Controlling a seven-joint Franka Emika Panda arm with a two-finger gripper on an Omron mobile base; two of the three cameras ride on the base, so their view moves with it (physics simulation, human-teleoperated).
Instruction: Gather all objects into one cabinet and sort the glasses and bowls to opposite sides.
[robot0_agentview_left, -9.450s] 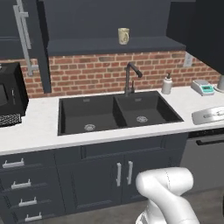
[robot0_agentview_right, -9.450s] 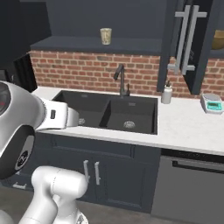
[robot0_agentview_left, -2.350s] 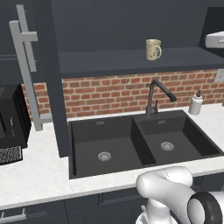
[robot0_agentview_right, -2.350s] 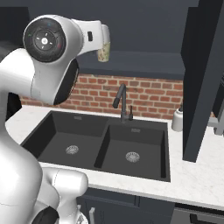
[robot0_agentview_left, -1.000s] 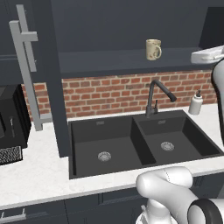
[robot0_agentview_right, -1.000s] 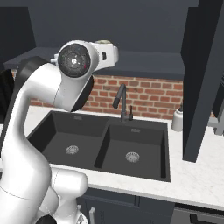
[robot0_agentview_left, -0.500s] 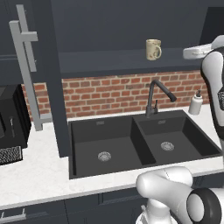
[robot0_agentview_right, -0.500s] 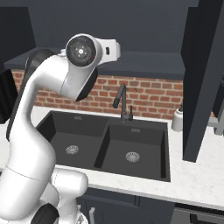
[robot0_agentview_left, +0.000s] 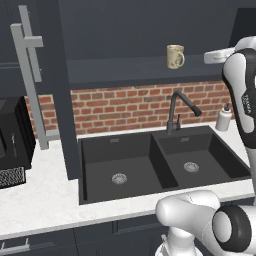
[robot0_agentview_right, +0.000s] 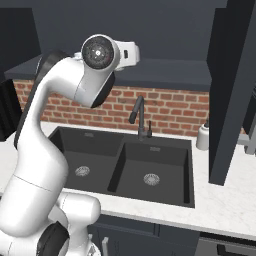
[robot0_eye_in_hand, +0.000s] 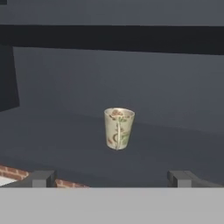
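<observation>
Lining up on the cream mug inside the open cabinet, jaws spread wide and empty.

From the hand view I have the cream patterned mug (robot0_eye_in_hand: 119, 128) standing upright on the dark shelf (robot0_eye_in_hand: 65, 144), dead ahead of my gripper (robot0_eye_in_hand: 111, 178), whose fingertips (robot0_eye_in_hand: 40, 178) sit well apart on either side with the mug beyond them, not yet between them. In the left base view the same mug (robot0_agentview_left: 175, 56) sits alone on the cabinet (robot0_agentview_left: 125, 70) shelf, above the faucet (robot0_agentview_left: 181, 110) and sink (robot0_agentview_left: 160, 162); the soap bottle (robot0_agentview_left: 223, 118) stands beside the sink. I judge the task barely begun: nothing is grasped, and I cannot see the other mugs or the bowl, so gathering and sorting all remain ahead.
</observation>
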